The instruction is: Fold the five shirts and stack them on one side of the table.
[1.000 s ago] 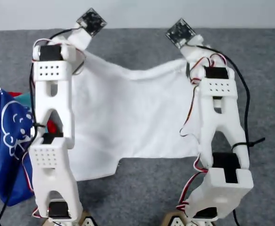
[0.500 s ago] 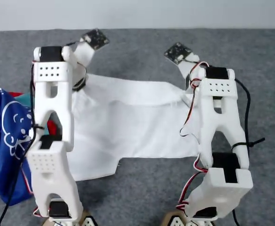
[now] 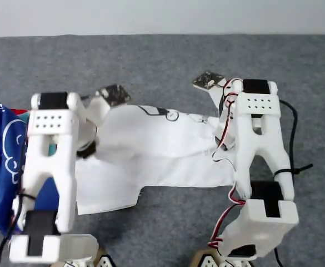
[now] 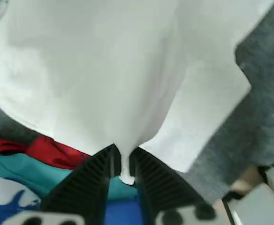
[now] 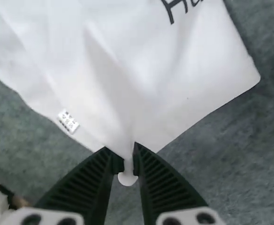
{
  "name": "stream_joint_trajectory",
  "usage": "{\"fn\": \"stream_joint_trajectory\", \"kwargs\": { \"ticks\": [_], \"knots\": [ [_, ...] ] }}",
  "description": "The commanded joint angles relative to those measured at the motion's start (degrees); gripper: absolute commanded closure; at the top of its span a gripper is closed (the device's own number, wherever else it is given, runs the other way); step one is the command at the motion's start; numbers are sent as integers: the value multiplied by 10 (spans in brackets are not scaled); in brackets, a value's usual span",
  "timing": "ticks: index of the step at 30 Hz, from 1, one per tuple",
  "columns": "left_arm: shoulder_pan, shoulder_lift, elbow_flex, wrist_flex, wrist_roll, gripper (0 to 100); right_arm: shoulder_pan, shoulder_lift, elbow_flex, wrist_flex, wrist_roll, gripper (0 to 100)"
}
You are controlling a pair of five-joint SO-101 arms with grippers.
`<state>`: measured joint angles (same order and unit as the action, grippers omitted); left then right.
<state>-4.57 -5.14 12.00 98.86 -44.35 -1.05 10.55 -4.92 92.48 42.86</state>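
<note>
Pinching far edge of white shirt [image 3: 162, 153], left gripper [image 4: 122, 165] and right gripper [image 5: 126, 168] each clamping cloth, holding it doubled over body, likely for halving fold; blue shirt pile [image 3: 4, 161] lying at table [image 3: 168, 61] edge on left gripper's side

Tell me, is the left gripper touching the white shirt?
Touching. In the left wrist view the left gripper is shut on a pinched fold of the white shirt, with cloth poking out between its jaws.
</note>
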Motion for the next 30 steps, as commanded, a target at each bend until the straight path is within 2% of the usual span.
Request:
{"fn": "stream_joint_trajectory", "kwargs": {
  "ticks": [1, 12, 19, 30],
  "knots": [
    [-2, -52, 66, 18, -18, 995, 0, -41, -38, 30, 6, 989],
    [-1, -55, 167, 17, -56, 995, 28, -44, -37, 95, 59, 989],
    [-1, -55, 224, 17, -84, 995, 29, -43, -37, 102, 60, 989],
    [-22, -55, 234, 7, -89, 994, 29, -44, 4, 102, 79, 989]
  ]
}}
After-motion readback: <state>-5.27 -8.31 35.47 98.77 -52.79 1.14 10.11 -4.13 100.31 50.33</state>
